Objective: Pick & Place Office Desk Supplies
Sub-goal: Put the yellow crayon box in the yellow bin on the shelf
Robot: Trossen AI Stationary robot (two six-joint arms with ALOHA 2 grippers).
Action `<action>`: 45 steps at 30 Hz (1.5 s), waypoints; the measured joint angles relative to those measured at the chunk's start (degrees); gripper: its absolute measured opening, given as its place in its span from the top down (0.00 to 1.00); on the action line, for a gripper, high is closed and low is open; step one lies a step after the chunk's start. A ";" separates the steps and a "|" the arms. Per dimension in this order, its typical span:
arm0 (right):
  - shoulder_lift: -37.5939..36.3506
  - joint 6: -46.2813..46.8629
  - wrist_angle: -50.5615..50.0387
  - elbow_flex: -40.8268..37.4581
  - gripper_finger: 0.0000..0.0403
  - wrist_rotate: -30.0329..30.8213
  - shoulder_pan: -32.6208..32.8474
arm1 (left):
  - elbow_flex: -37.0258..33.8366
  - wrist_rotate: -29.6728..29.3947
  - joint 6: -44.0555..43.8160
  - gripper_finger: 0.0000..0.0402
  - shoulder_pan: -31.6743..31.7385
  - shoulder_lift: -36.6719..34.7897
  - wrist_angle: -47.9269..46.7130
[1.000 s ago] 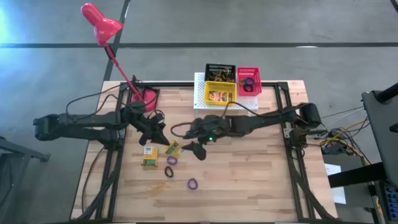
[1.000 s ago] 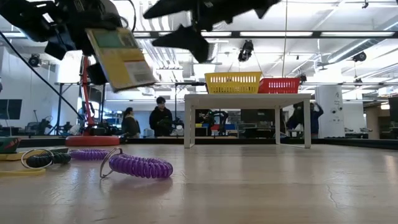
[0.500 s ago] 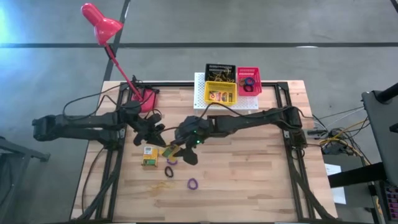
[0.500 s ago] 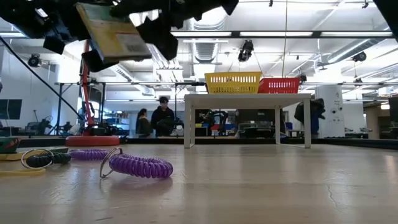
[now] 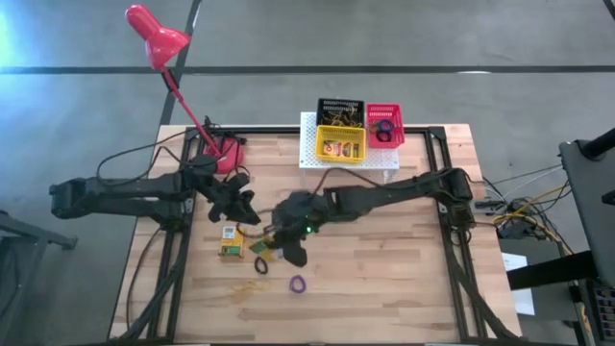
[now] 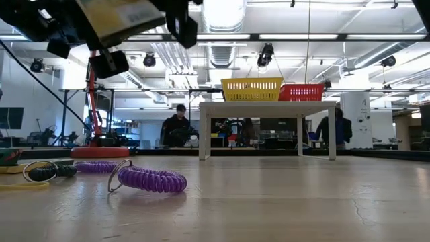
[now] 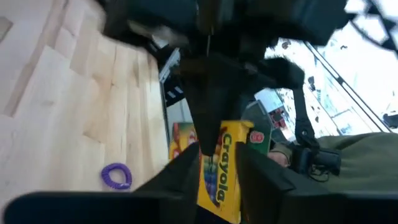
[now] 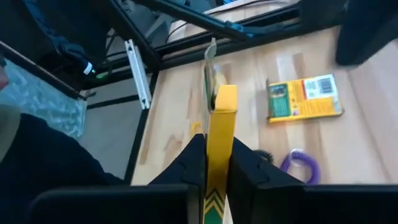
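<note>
Hard to make out from overhead: the right claw (image 5: 282, 237) and left claw (image 5: 244, 209) bunch up left of centre, over the table (image 5: 384, 274), and the yellow card box (image 8: 222, 118) between them is mostly buried under dark arm. The low view cuts that box off at the top left edge, up in the air. The right wrist view clears it up: the right claw is clamped narrow on the box, edge-on, with a second box (image 8: 305, 98) flat on the wood at upper right. The left wrist view has the Crayola print right at the left claw, but I can't tell whether that claw grips. A purple ring (image 6: 151, 179) lies lower left.
</note>
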 joint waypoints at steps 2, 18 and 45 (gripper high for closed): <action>-0.69 1.63 -0.11 -0.37 0.93 3.39 1.54 | 0.00 0.96 -0.15 0.67 0.34 0.00 1.57; -23.45 7.45 0.61 -11.88 0.93 26.99 5.79 | 3.05 -10.53 17.05 0.54 -1.95 -1.49 20.45; -26.88 -3.69 28.52 -20.16 0.93 40.51 4.22 | 23.17 -17.66 25.23 0.44 -3.99 12.49 11.84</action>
